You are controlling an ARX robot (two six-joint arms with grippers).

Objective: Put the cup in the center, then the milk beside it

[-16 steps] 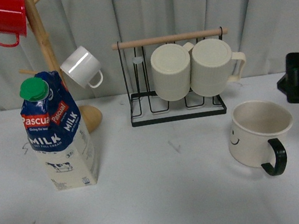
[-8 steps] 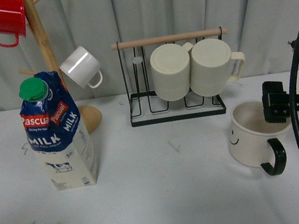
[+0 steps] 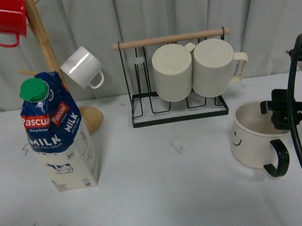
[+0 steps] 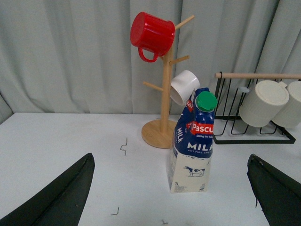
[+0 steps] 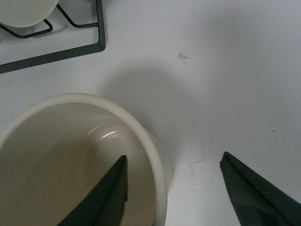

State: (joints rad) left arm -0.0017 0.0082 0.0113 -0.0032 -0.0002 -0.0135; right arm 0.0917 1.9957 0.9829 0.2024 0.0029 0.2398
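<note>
- we are reading white "milk" and red "pascual" labels on the milk [image 3: 58,135]; the smaller print is too small to read
- milk carton is showing a blue top, a cream base with a cow drawing and a round green cap, and it is standing upright on the left of the white table [image 3: 153,203], just in front of the wooden mug tree [image 3: 45,55]
- the cup [image 3: 252,146] is sitting upright on the right side of the table, in front of the wire rack [image 3: 179,111]; it is wide, glossy and cream, with a black handle facing us and a small black smiley on its side
- right wrist view is showing the cup empty inside
- right gripper [image 5: 174,157] is hanging over the cup with jaws apart, one finger inside the cup, the other outside, the cup's wall between them; not clamped
- left gripper [image 4: 170,160] is held back from the milk, jaws spread wide, gripping nothing
- mug tree is carrying a shiny red mug [image 3: 2,21] up high and a small white mug [image 3: 80,68] lower down
- rack has black wire, a wooden rod on top and two ribbed cream mugs [image 3: 192,68] lying on their sides on it
- small black marks [image 3: 176,146] are dotting the tabletop; we cannot tell which ones bound the center
- grey curtain [image 3: 125,14] is hanging behind
</note>
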